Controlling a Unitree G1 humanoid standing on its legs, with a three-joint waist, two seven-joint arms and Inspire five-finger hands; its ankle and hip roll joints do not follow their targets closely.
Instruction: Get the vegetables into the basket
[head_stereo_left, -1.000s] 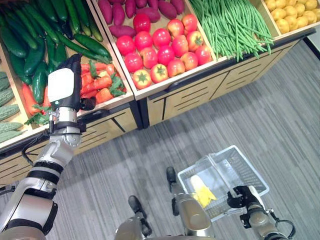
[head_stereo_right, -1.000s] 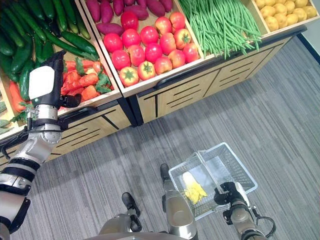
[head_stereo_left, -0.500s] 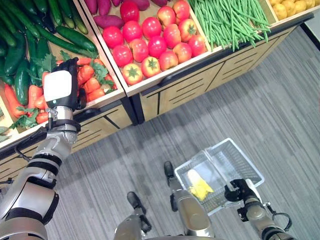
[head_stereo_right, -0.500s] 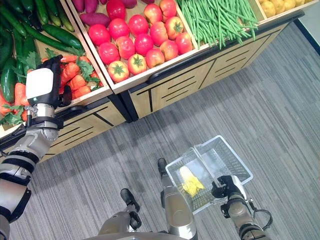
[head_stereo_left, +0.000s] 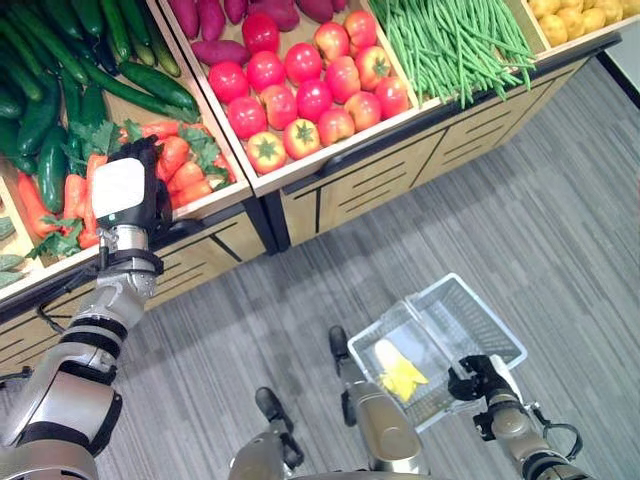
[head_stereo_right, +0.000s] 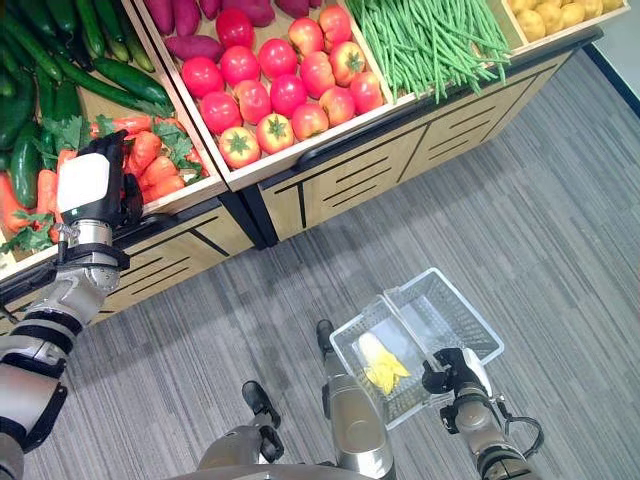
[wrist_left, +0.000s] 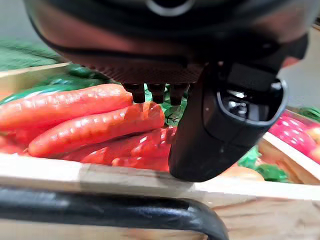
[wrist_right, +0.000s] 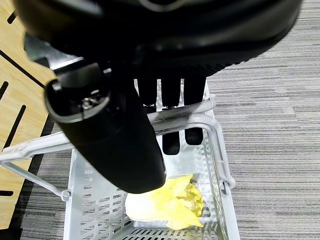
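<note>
Left hand (head_stereo_left: 123, 190), at the left of the left eye view, hangs over the carrots (head_stereo_left: 180, 170) with its back toward the camera. Its own wrist view shows short fingertips (wrist_left: 152, 93) just above a carrot and the thumb (wrist_left: 220, 125) standing apart in front; nothing is gripped, and the fingers read as relaxed rather than closed.

Step in hand, as judged: pick one carrot from the crate.
- Lower the fingers onto the topmost carrot (wrist_left: 95, 127), which lies crosswise and against its neighbours.
- Close thumb and fingers across its thick middle, not the tapered tip, which could slip out.
- Avoid the green tops (head_stereo_left: 205, 150); a grip on leaves alone may tear loose.
- Lift straight up before swinging away.

Right hand (wrist_right: 165, 105) has its fingers curled round the handle (wrist_right: 190, 117) of the white basket (head_stereo_left: 490, 340), low in the right of the frame. A yellow vegetable (head_stereo_left: 398, 372) already lies inside.

Edges and room:
- The crate's wooden front lip (wrist_left: 100, 177) and a black rail (wrist_left: 125, 212) run just below the carrots; clear both on the way out.
- Cucumbers (head_stereo_left: 60, 120) lie beyond and left of the carrots, tomatoes (head_stereo_left: 300, 95) to the right behind a divider.
- Grey floor (head_stereo_left: 520, 200) between stand and basket is open, giving a free path down toward the basket
</note>
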